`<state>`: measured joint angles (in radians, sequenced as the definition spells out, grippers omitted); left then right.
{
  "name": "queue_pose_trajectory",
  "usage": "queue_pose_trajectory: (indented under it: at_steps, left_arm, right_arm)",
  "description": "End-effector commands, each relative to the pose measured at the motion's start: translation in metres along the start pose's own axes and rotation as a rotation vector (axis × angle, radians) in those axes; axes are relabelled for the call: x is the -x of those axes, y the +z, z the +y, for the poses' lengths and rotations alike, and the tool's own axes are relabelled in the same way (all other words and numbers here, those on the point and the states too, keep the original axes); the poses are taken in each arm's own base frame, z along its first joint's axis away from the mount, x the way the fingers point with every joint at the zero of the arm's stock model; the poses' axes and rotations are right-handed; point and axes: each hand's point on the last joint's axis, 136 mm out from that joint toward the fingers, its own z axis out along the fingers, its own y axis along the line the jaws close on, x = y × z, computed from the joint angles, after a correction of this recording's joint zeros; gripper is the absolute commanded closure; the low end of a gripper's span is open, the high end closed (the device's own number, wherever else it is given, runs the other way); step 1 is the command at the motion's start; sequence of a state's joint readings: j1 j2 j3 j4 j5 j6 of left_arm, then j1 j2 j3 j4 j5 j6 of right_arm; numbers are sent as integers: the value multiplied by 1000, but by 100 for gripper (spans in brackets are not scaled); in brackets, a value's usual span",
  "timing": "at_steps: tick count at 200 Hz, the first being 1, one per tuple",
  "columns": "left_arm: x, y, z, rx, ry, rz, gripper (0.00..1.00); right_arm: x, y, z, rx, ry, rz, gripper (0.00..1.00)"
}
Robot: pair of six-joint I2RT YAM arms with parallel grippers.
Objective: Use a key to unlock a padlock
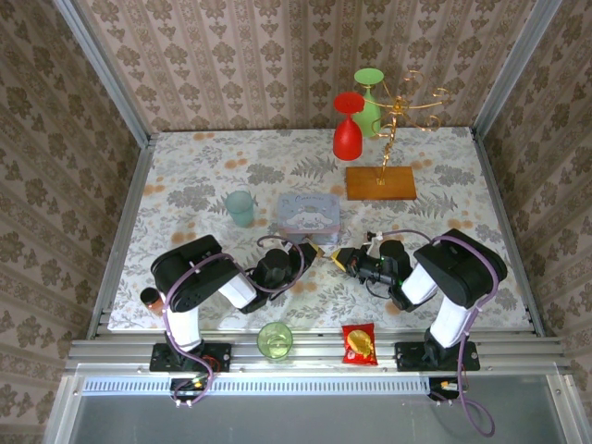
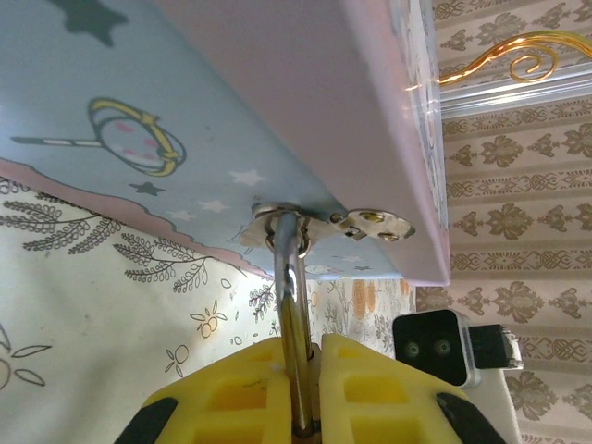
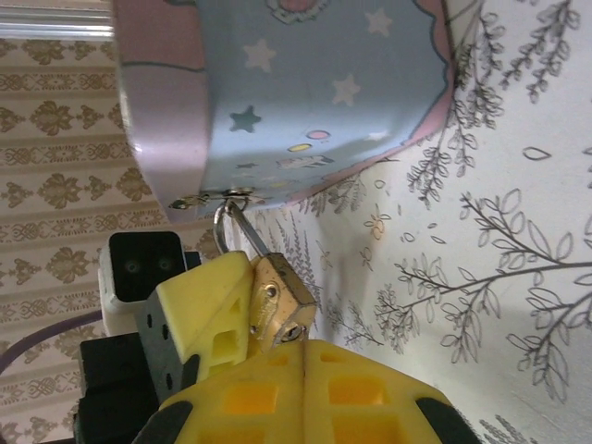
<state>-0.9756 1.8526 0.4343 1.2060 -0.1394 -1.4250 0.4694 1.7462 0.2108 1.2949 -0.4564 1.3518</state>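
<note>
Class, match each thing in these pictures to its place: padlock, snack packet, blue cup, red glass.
Things:
1 padlock
2 snack packet
3 blue cup
4 red glass

Places:
A left of the tin
B far side, by the stand
C hooked through the tin's latch
D near edge of the table

Pairs: 1-C, 2-D, 3-A, 4-B
</note>
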Motion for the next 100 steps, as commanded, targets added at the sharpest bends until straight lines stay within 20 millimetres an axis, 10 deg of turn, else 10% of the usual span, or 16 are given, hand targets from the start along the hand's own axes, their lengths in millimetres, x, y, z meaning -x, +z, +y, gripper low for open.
queue_pose_trajectory:
  at_steps: [1, 100]
  left_arm:
    - [9, 0, -33, -113, -33, -42, 100]
    - [14, 1, -66, -192, -108, -74, 100]
  right_arm:
    - [6, -2, 15, 44, -52, -36, 100]
    - [18, -10, 26, 64, -41, -127, 100]
